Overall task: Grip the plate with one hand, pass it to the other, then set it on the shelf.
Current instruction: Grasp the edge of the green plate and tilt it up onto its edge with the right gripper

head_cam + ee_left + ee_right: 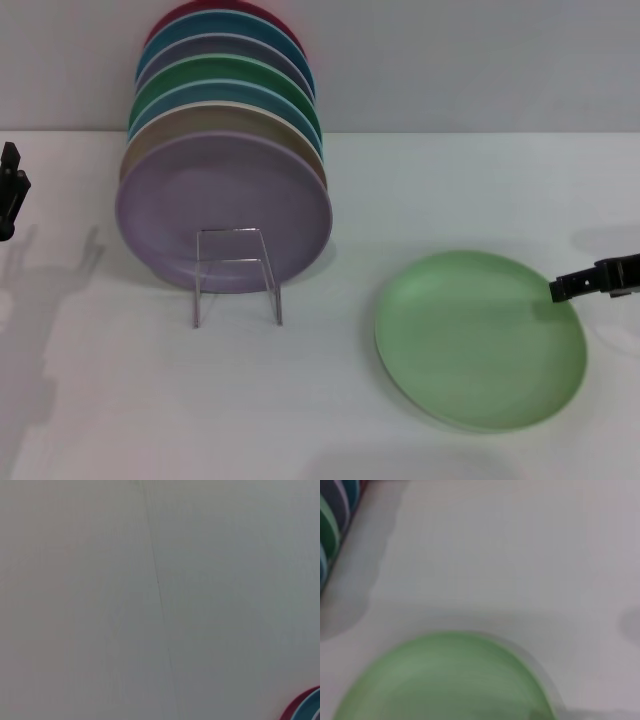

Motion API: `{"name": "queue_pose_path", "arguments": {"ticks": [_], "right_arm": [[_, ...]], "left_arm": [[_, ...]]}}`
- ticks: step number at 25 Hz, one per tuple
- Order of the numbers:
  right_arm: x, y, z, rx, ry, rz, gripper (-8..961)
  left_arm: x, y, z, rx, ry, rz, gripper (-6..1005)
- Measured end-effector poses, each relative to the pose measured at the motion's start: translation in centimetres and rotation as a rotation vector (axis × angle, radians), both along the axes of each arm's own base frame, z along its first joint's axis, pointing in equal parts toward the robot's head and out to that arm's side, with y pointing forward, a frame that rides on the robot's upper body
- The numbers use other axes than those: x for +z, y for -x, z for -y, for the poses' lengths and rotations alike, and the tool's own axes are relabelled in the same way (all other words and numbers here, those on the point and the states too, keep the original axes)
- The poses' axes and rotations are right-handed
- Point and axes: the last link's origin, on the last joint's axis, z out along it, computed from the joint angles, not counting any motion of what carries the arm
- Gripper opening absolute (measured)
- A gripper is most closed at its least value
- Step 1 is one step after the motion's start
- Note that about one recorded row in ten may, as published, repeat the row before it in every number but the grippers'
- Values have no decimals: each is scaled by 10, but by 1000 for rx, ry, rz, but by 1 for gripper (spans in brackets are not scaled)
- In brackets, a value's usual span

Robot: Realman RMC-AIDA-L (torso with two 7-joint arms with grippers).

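The pale mint-green plate [480, 338] lies on the white table at the right of the head view. It also fills the lower part of the right wrist view [450, 680]. My right gripper [560, 288] reaches in from the right edge, with its tip at the plate's right rim. My left gripper [10, 190] hangs at the far left edge, away from everything. The wire shelf [236, 275] stands at the left centre, with its small rectangular loop at the front.
Several plates stand upright in the shelf, with a lavender plate [222, 205] in front and tan, blue, emerald-green and red ones behind. Their edges show in the right wrist view [332, 520] and the left wrist view [306, 707]. A grey wall runs behind the table.
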Motion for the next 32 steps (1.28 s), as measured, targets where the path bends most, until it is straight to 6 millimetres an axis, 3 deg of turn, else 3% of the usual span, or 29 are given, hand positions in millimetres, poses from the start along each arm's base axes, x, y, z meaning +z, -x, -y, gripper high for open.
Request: {"name": "queue_pose_path", "arguments": {"ticks": [14,32], "right_arm": [[-12,-15,-6,-36,7,15,833],[-23,-14,-18,-36,36,43,829]], "left_arm": [[-2,0,-1,7,14,-2,794],[-2,-3,-6,0,13,-1,791]]}}
